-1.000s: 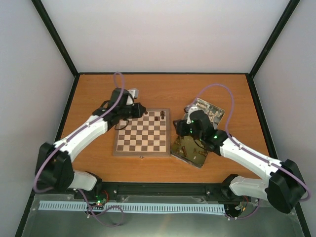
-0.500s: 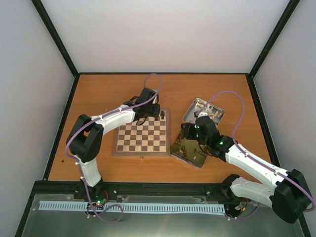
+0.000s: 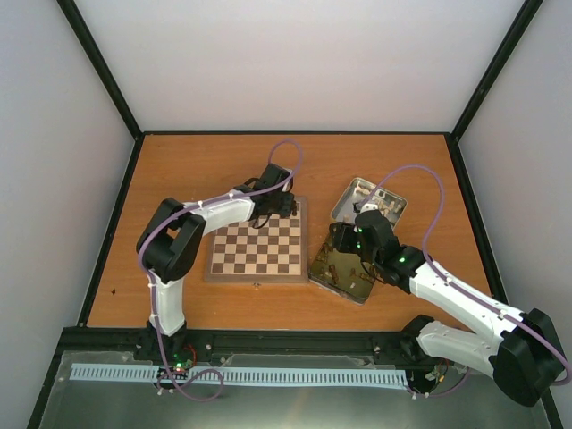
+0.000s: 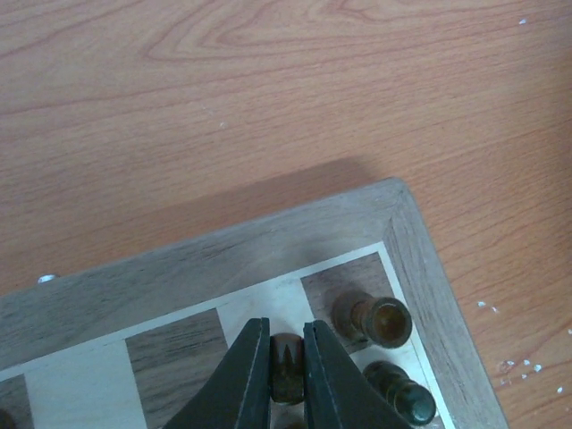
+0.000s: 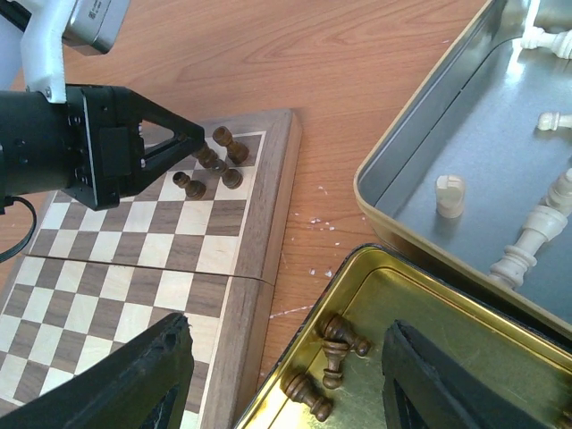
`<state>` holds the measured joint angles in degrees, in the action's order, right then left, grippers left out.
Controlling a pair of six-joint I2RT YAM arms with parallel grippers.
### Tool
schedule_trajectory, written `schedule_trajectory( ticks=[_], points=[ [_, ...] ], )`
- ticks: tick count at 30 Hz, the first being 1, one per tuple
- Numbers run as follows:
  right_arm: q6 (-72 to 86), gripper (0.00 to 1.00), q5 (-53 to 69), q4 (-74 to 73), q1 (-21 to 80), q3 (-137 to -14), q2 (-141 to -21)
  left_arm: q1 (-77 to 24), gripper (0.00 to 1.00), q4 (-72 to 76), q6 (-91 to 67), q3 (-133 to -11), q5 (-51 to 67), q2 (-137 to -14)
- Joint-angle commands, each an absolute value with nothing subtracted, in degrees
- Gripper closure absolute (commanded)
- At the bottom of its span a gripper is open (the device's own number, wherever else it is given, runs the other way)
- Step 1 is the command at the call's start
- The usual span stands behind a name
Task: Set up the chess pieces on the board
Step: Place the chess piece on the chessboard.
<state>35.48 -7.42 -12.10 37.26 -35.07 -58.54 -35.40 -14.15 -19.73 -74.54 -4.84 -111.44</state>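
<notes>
1. My left gripper (image 4: 286,332) is clenched on one dark chess piece (image 4: 286,374). The fingers press it from both sides, above the cream square next to the far-right corner square of the board (image 3: 256,277). I cannot tell whether the piece's base rests on the square.
2. Two more dark pieces (image 4: 374,319) stand just beside it, nearer the board's edge. The right wrist view shows a small cluster of dark figures in this corner. The other squares are bare, except for one with a dark piece farther left along the board's far edge.
3. The board lies flat on the table (image 3: 179,179), left of the tin.
4. My right gripper (image 5: 286,380) is released. Its fingers stand wide apart above the gold-lined tin half (image 5: 402,268), where several spare dark pieces (image 5: 344,338) lie on their sides.
5. The silver tin half (image 5: 429,134) beside it holds the cream pieces (image 5: 450,194).
</notes>
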Motion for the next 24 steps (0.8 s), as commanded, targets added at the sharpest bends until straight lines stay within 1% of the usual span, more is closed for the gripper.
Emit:
schedule_trajectory(
  ticks=[1, 4, 7, 10, 13, 16, 20, 24],
  points=[
    [36.0, 0.42, -9.1, -12.4, 36.7, -34.3, -57.9, -35.6, 0.97, -12.1, -18.0, -76.7, -5.7, -112.7],
    [35.9, 0.42, -9.0, -12.4, 36.7, -34.4, -58.1, -35.6, 0.94, -12.1, -18.0, -76.3, -6.2, -112.8],
    [36.0, 0.42, -9.0, -12.5, 36.7, -34.4, -57.8, -35.6, 0.89, -10.2, -17.8, -75.2, -6.8, -111.7],
    [36.0, 0.42, -8.7, -12.4, 36.7, -34.4, -57.7, -35.6, 0.76, -10.7, -17.4, -75.1, -7.2, -110.7],
    [36.2, 0.42, -8.3, -12.5, 36.7, -34.5, -57.6, -35.6, 0.66, -10.8, -17.2, -75.4, -6.0, -109.2],
    [36.5, 0.42, -7.8, -12.9, 36.7, -34.6, -57.6, -35.6, 0.64, -11.2, -17.5, -76.3, -4.3, -107.4],
    [36.5, 0.42, -7.3, -14.9, 36.7, -35.2, -57.7, -35.5, 0.61, -13.8, -18.6, -76.6, -5.4, -104.3],
    [35.2, 0.42, -4.9, -22.3, 36.6, -38.8, -59.7, -35.5, 0.6, -15.8, -20.1, -75.6, -7.5, -98.7]
  ],
)
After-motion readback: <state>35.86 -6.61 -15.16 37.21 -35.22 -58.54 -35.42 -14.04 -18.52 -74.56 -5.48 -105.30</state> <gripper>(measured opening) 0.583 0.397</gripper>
